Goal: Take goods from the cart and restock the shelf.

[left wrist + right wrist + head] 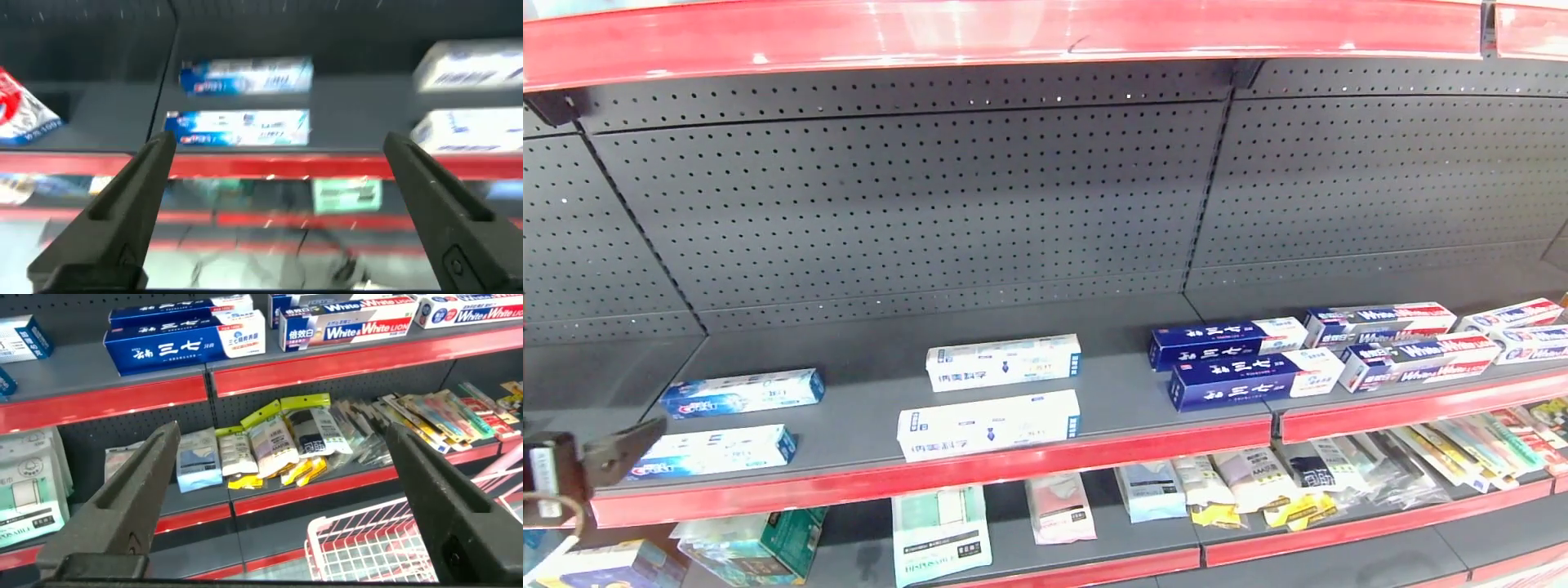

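Facing the shelf [866, 408], both claws are seen with their fingers spread wide apart and nothing gripped between them. The left claw [278, 220] is positioned just in front of the shelf's red front edge at its left end, near two light blue toothpaste boxes [742, 393] laid one behind the other. Two white boxes [1003, 362] are placed mid-shelf, two dark blue boxes [1229, 343] further right, and white-and-blue boxes [1380, 322] beside those. The right claw [282, 498] is positioned lower, seemingly above a white wire cart [368, 539], whose contents cannot be made out. Flat packets [270, 445] are spread along the lower shelf board.
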Motion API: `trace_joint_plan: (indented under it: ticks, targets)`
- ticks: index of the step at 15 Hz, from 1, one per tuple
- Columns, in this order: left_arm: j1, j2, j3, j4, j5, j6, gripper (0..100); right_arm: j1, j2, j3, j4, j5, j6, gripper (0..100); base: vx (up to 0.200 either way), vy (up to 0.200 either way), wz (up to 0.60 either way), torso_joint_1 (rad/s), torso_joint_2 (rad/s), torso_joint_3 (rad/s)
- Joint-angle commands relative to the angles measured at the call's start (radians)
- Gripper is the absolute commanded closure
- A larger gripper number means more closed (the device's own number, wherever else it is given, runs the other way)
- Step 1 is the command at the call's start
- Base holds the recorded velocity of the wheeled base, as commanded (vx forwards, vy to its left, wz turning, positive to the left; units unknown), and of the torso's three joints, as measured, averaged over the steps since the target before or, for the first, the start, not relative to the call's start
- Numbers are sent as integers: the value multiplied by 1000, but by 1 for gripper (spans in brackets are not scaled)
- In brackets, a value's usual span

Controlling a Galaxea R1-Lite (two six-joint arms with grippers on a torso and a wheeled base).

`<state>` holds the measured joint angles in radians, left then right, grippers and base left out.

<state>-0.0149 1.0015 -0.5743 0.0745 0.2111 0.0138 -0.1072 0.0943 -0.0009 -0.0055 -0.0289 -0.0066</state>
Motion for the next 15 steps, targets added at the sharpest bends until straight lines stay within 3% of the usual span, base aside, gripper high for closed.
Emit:
trace_joint_plan:
  ticks: [1, 5, 9, 15]
  targets:
    - [-56, 318, -49, 8, 30, 8, 0, 0, 4, -1, -1, 0, -1, 0, 0, 0, 0, 0, 0, 0]
    - [-151, 514, -49, -160, 30, 9, 0, 0, 4, -1, -1, 0, -1, 0, 0, 0, 0, 0, 0, 0]
    - [-189, 597, -64, -174, 28, 11, 0, 0, 4, -1, -1, 0, -1, 0, 0, 0, 0, 0, 0, 0]
    - [-192, 698, -105, -190, 25, 11, 0, 0, 4, -1, -1, 0, -1, 0, 0, 0, 0, 0, 0, 0]
